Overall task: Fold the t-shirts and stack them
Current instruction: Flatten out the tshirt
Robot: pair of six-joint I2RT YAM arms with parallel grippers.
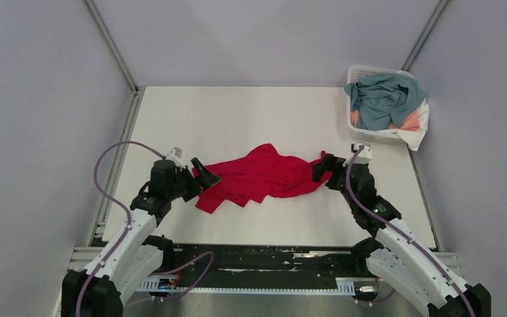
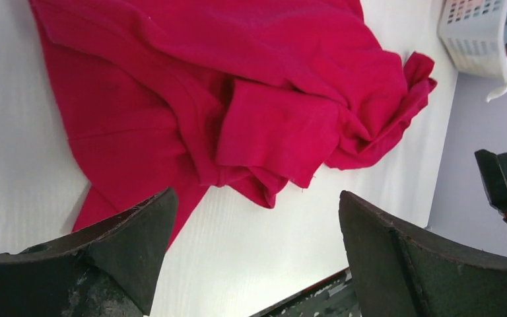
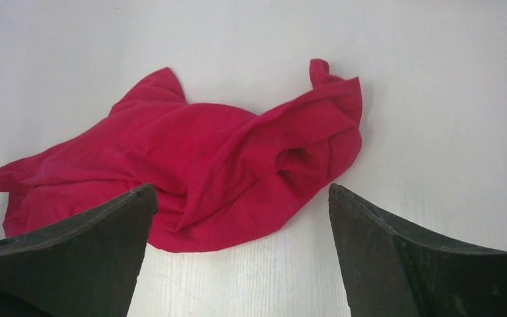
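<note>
A: Where does the red t-shirt (image 1: 261, 175) lie?
B: Crumpled in the middle of the desk (image 1: 237, 112). The left end effector (image 1: 206, 176) is just beside its left edge, and the right end effector (image 1: 321, 168) is just beside its right edge.
A: Do they grip it?
B: No, both are wide open and hold nothing. The other t-shirts (image 1: 383, 99) are in the basket (image 1: 370, 136), far right.
</note>
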